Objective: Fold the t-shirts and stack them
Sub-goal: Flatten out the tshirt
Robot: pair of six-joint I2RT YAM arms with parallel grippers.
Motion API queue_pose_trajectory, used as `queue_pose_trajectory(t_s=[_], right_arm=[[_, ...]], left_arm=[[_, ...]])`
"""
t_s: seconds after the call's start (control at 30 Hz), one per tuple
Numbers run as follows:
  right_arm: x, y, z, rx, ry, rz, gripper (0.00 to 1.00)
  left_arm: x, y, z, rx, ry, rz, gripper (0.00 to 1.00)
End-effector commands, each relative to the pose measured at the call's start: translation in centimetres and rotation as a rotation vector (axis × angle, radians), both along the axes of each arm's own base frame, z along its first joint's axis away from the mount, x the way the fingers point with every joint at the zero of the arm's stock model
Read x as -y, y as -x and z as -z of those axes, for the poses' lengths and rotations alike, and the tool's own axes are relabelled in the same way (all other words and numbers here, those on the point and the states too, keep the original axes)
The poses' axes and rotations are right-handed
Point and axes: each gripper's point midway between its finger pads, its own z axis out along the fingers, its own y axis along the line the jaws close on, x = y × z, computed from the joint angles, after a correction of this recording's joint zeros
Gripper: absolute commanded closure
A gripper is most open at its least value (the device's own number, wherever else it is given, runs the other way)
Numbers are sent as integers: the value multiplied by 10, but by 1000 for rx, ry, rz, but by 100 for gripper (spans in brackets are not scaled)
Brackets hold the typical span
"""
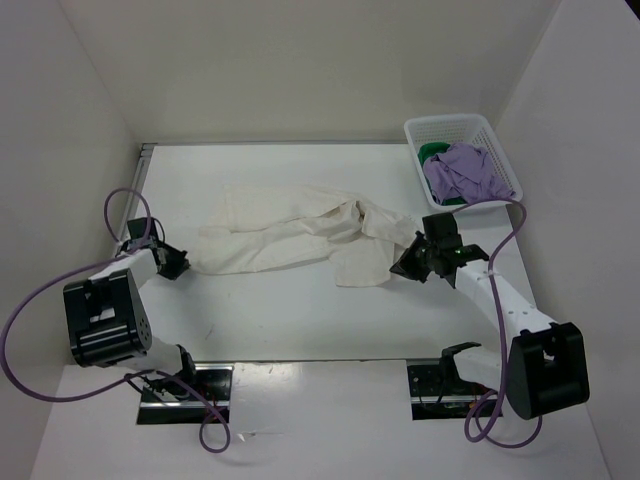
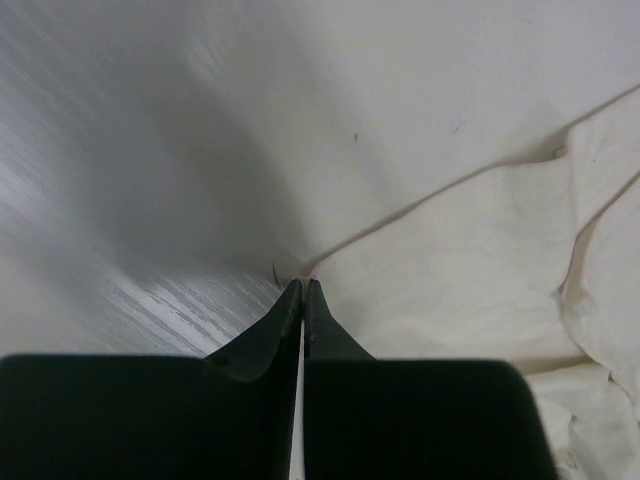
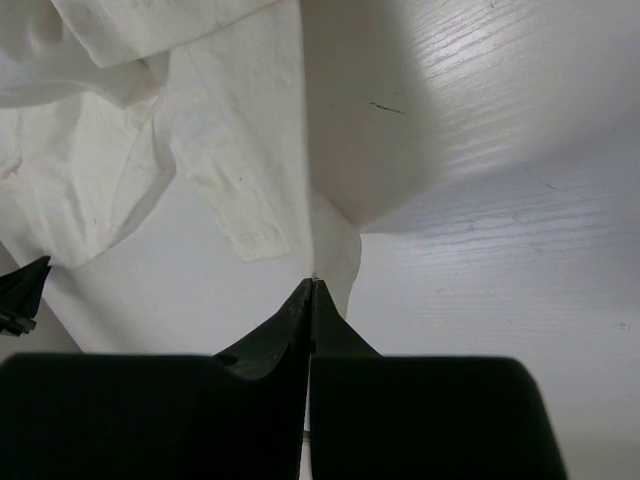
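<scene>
At left we see the left gripper (image 1: 181, 264) pinching a corner of the crumpled cream cloth t-shirt (image 1: 290, 235), which stretches left to right across mid-frame. The right gripper (image 1: 402, 267) pinches its right end. Upper right, the white plastic lattice basket (image 1: 447, 121) holds a lavender cloth t-shirt (image 1: 465, 172) over a bright green t-shirt (image 1: 432, 151).

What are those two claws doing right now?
Left gripper: closed on a corner of the white shirt.
Right gripper: closed on an edge of the white shirt.
</scene>
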Motion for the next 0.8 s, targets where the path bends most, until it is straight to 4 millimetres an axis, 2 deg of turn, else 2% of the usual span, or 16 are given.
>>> queue_pose_trajectory(t_s=[0.0,0.13,0.23,0.27,0.33,0.37,0.43,0.47,0.5,0.53,0.57,0.6,0.63,0.7,0.73,0.77], right_arm=[[-8,-18,-26,84,-17,-23,100],[-8,-28,-51,129,-5,-35,100],[-11,-46,-105,228,-11,-50,100],[-14,-58,-148,321,-30,-49,100],[-14,-66,-188,391,-22,-56,100],[-15,-77,-235,485,-35,-46,100],[-14,-82,-276,568,-27,-52,100],[-13,-87,-319,657,-39,-40,100],[-13,-86,-340,700,-40,-43,100],[-9,-80,-389,818,-49,-34,100],[-7,-82,-405,847,-45,-16,100],[-2,-79,-424,886,-31,-4,100],[5,-63,-471,1003,-37,12,100],[12,-56,-506,1083,-32,45,100],[19,-33,-546,1193,-54,68,100],[23,-27,-560,1232,-61,82,100]], left_arm=[[0,-18,-24,95,-5,39,100],[3,-38,-85,225,-22,91,100],[25,-59,-141,345,-18,183,100],[28,-63,-152,364,-9,197,100],[33,-77,-199,456,-3,240,100],[33,-81,-218,490,-19,258,100],[32,-90,-255,545,-51,284,100],[31,-98,-307,647,-87,302,100],[30,-103,-325,676,-108,310,100],[32,-105,-349,721,-119,325,100],[33,-105,-371,761,-130,336,100],[31,-102,-417,849,-161,332,100],[25,-101,-435,878,-182,321,100],[27,-86,-485,971,-234,320,100],[26,-81,-499,991,-253,308,100],[25,-77,-508,1005,-276,302,100]])
